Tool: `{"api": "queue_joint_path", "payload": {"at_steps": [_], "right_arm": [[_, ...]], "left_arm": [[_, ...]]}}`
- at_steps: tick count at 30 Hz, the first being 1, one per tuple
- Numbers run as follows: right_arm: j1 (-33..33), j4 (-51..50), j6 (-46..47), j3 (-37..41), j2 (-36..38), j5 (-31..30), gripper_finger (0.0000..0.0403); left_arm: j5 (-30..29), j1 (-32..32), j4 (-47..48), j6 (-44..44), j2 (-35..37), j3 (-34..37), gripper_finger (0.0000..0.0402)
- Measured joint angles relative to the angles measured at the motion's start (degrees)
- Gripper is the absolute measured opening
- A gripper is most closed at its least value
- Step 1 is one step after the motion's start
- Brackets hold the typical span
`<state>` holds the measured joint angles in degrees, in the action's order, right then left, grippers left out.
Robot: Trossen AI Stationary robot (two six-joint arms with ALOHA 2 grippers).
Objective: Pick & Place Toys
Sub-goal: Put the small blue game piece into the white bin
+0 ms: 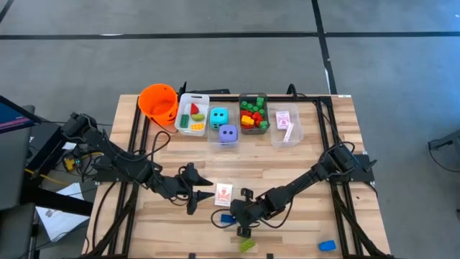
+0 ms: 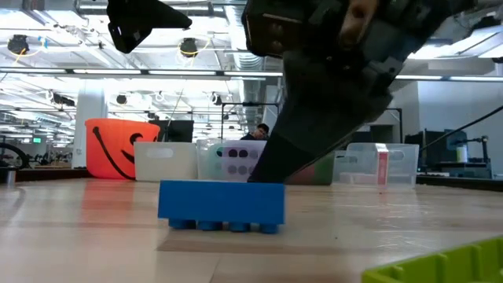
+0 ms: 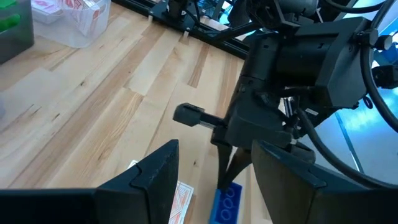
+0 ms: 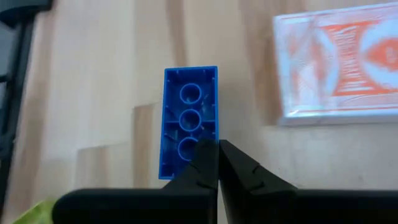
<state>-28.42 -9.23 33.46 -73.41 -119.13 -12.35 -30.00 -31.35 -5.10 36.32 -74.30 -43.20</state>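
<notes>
Nearest the table's front edge, my right gripper hangs low over the blue brick, which lies upside down on the wood with its hollow underside showing; my two fingers are shut on the brick's thin side wall, pinching it, so I judge the grasp has just been made. Just beside the brick lies a red-backed pack of playing cards, and a green brick rests near the front edge, with another blue piece well apart toward the right corner. My left gripper waits just past the cards, fingers spread and empty, pointing toward my right arm. Farther back, along the far edge, stand the orange bucket and a row of clear bins: one holds a red wedge with yellow and green pieces, the next the teal die and purple die, another a heap of red, green and yellow bricks, the last some cards. So most of the sorting looks done, to my eye; four loose toys at the front are left.
</notes>
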Motion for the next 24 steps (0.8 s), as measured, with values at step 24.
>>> {"api": "queue_joint_path", "payload": {"at_steps": [24], "right_arm": [[-4.0, -17.4, 1.5, -13.2, -0.2, -16.1, 0.0]], "left_arm": [[0.0, 0.0, 0.4, 0.0, 0.0, 0.0, 0.0195]]}}
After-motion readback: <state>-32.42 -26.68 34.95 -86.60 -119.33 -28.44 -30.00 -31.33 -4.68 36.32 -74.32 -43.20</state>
